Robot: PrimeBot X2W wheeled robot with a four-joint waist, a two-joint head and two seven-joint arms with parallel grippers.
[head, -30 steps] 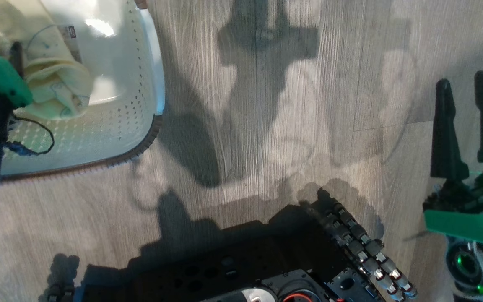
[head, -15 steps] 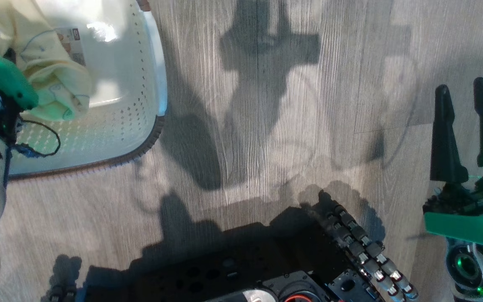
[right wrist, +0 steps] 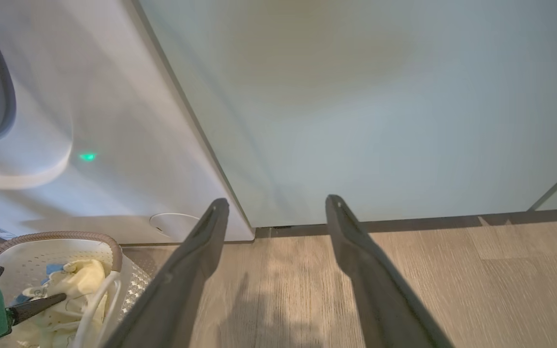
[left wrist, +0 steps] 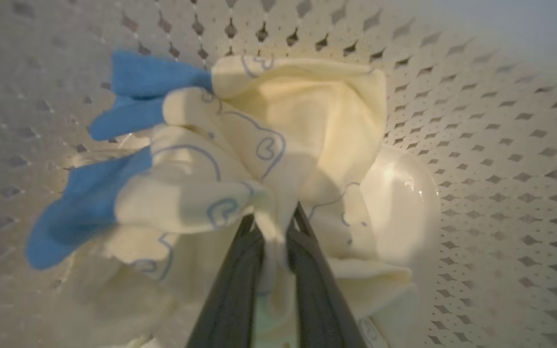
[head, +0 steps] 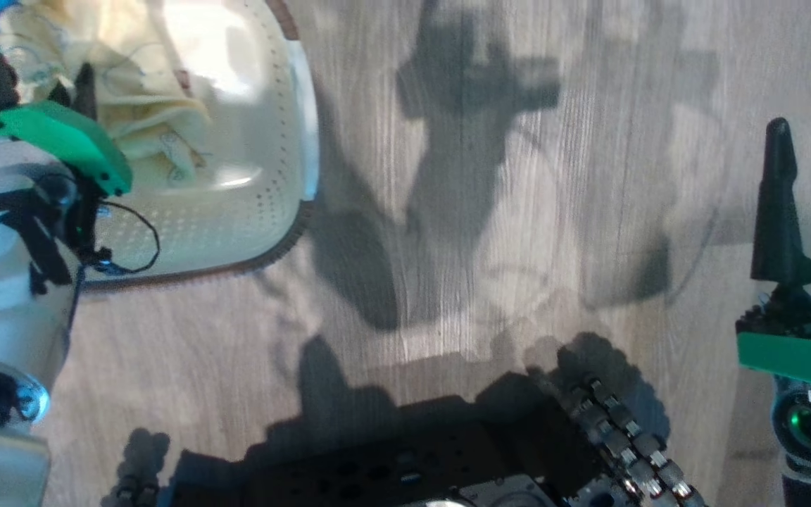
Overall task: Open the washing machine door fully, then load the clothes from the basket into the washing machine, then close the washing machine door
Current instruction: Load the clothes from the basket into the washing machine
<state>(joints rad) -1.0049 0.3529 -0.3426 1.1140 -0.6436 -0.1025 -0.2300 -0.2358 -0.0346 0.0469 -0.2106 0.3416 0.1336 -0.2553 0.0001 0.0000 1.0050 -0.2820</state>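
**Item: clothes** [left wrist: 278, 145]. Soft pale yellow garments with thin blue printed outlines, bunched together with bright blue pieces [left wrist: 133, 96]. They sit at the centre of the left wrist view and at the upper left of the head view.

**Location:** inside the basket [left wrist: 476, 121], a cream perforated tub with a brown rim. The bunch is gathered upward, with part of the basket's glossy bottom bare at its right.

**Handling (judged):** light, limp and not fragile. The fabric will drape and trail rather than keep a shape. A thick gathered fold near the middle of the bunch is the best place to hold it. A loose hem may slide out, and the blue pieces may drop away when lifted.

**Left gripper** [left wrist: 273, 222]. The jaws are clamped on a narrow fold of the yellow fabric, which is pinched between the dark fingers at the lower centre of the left wrist view.

**Floor** [head: 483, 246]. Grey wood-grain boards that carry the basket.

**Washing machine** [right wrist: 90, 96]. White front at the upper left of the right wrist view, with a round service flap [right wrist: 172, 223] low down, just behind the basket. A pale cabinet [right wrist: 356, 96] stands at its right.

**Right gripper** [right wrist: 278, 203]. The jaws are wide apart and hold nothing. It hangs over bare floor, well apart from the basket.
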